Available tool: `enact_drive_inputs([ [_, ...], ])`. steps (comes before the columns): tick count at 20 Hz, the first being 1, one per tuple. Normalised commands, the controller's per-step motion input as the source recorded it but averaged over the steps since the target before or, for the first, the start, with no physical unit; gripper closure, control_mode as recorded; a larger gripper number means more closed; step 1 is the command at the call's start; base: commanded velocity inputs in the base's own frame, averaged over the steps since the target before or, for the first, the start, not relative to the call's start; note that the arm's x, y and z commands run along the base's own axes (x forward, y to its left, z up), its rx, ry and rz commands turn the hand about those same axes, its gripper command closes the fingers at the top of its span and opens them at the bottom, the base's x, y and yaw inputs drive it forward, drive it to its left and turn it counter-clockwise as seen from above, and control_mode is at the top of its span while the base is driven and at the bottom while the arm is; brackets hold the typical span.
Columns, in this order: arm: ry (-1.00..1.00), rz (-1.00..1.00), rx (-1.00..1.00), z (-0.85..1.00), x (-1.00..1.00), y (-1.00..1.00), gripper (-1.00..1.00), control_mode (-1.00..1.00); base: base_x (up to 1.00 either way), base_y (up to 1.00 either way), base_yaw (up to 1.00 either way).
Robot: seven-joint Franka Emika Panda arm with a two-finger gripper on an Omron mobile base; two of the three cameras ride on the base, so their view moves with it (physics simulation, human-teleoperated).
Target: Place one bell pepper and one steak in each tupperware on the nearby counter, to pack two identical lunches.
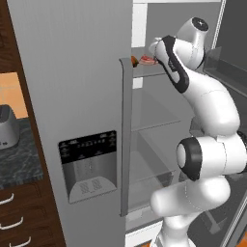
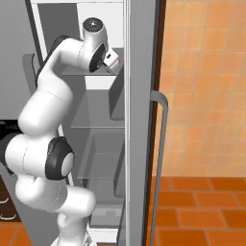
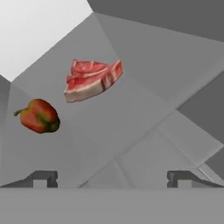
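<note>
Nearest, at my gripper (image 3: 112,178): my two dark finger tips stand wide apart, as far open as they go, with nothing between them and nothing touching them.
Under my gripper: bare grey fridge shelf (image 3: 144,153), the same upper shelf I reach onto in the left base view, through the open fridge door (image 1: 72,96).
Ahead and to the left in the hand view: one bell pepper (image 3: 39,116), orange-red with a green stem end pointing left, resting on the shelf, well apart from my finger tips.
Farther ahead, left of centre: one steak (image 3: 93,80), pink-red with a white fat edge, lying flat beyond the pepper and apart from it.
Steak's long axis: runs slantwise in the hand view, from lower left to upper right, so not square to my open jaws.
Which is nearer: the bell pepper, by my judgement; both lie off to the left of my line of approach, neither straight in front.
What the next move turns on: I judge that I must shift left and forward before closing, and turn the hand if I take the steak.
Farthest, from the left base view: the black counter (image 1: 19,159) lies off to the left past the fridge door; I cannot see any tupperware on it.
</note>
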Motion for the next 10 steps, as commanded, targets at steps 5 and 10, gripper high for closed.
enact_drive_inputs([
  [5,0.01,0.1,0.0,-0.02,0.51,-0.13,-1.0,-1.0,0.0,0.0,0.0],
  [10,0.01,0.0,0.0,-0.01,0.53,-0.06,-1.0,-1.0,0.0,0.0,0.0],
])
